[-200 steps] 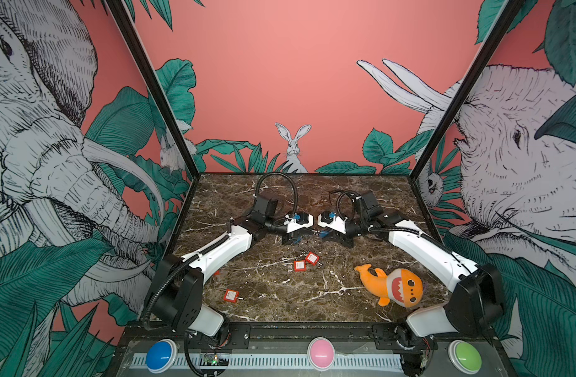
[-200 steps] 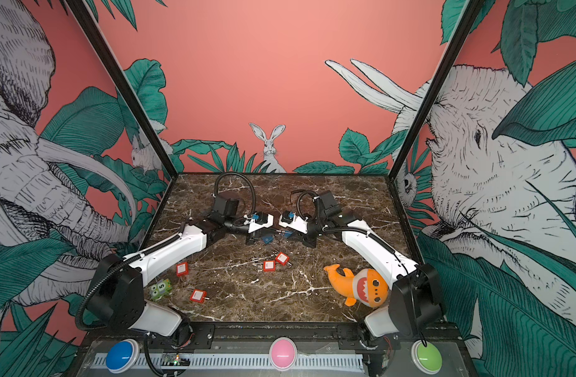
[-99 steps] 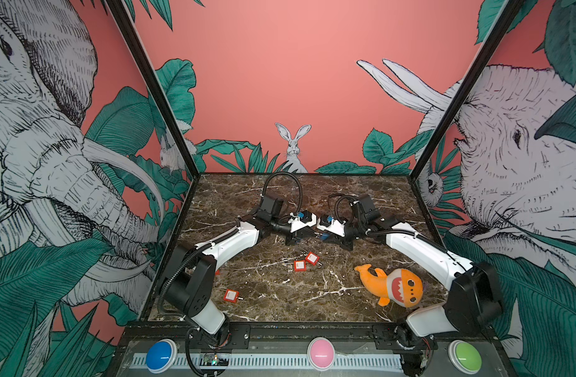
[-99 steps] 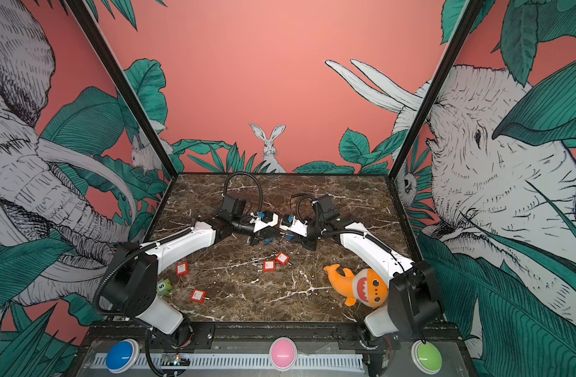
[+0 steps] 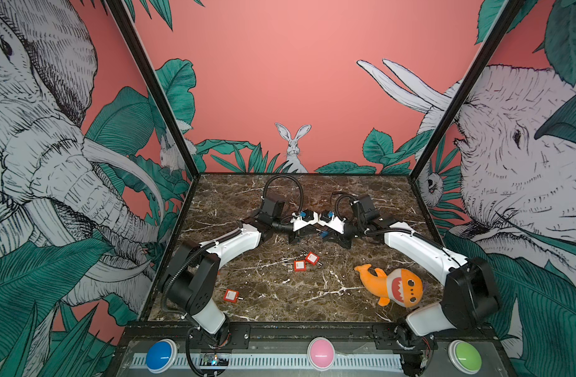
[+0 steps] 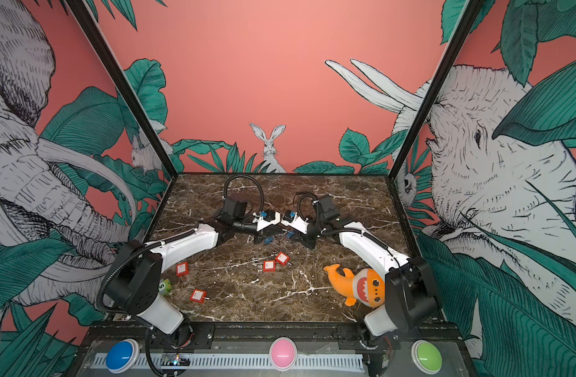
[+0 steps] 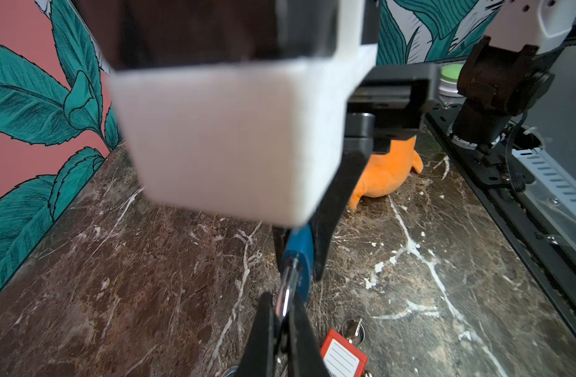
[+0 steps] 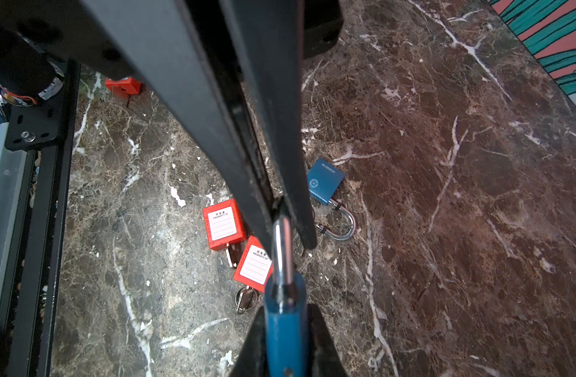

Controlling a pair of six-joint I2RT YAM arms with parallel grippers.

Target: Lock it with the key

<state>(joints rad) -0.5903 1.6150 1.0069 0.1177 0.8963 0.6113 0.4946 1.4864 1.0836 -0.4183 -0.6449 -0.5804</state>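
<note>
Left gripper (image 7: 281, 315): jaws pinched narrow on the silver shackle (image 7: 285, 290) of a blue padlock (image 8: 285, 329). Right gripper (image 8: 285, 318): jaws clamped on that padlock's body, so the lock is held between the two tools, above the marble table (image 5: 234, 196).

Both arms meet over the rear middle of the table. On the marble below and just in front of them lie a second blue padlock (image 8: 325, 181), a red-tagged key (image 8: 221, 225) and a second red-tagged key (image 8: 254, 265), the two tags almost touching.

Outward: a third red tag (image 5: 231, 295) lies near the front left. A fourth red tag (image 6: 182, 269) lies beside the left arm. An orange plush shark (image 5: 391, 285) lies at the front right, close to the right arm.

Bare marble runs from the grippers to the back wall, and across the front middle to the black front rail (image 5: 312, 329).
</note>
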